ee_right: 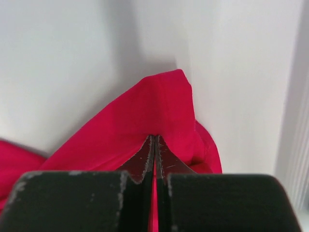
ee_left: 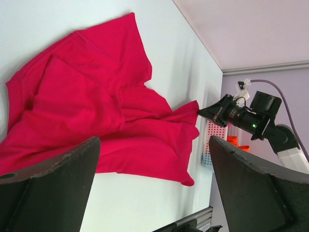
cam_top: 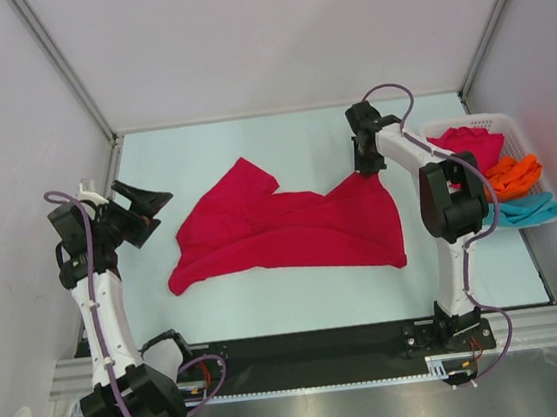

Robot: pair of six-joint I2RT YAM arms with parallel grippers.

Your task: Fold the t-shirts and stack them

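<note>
A crimson red t-shirt (cam_top: 281, 228) lies crumpled across the middle of the table; it also shows in the left wrist view (ee_left: 96, 106) and the right wrist view (ee_right: 145, 121). My right gripper (cam_top: 362, 166) is shut on the shirt's far right corner and holds it pulled up; its fingertips (ee_right: 155, 145) pinch the cloth. My left gripper (cam_top: 157, 200) is open and empty at the table's left edge, left of the shirt, its wide jaws framing the shirt in the left wrist view. More shirts sit in the basket: red (cam_top: 472, 143), orange (cam_top: 513, 175) and teal (cam_top: 525, 209).
A white slatted basket (cam_top: 510, 122) stands at the right edge of the table, also seen in the left wrist view (ee_left: 212, 145). Grey walls close in the back and sides. A black strip (cam_top: 304, 346) runs along the near edge.
</note>
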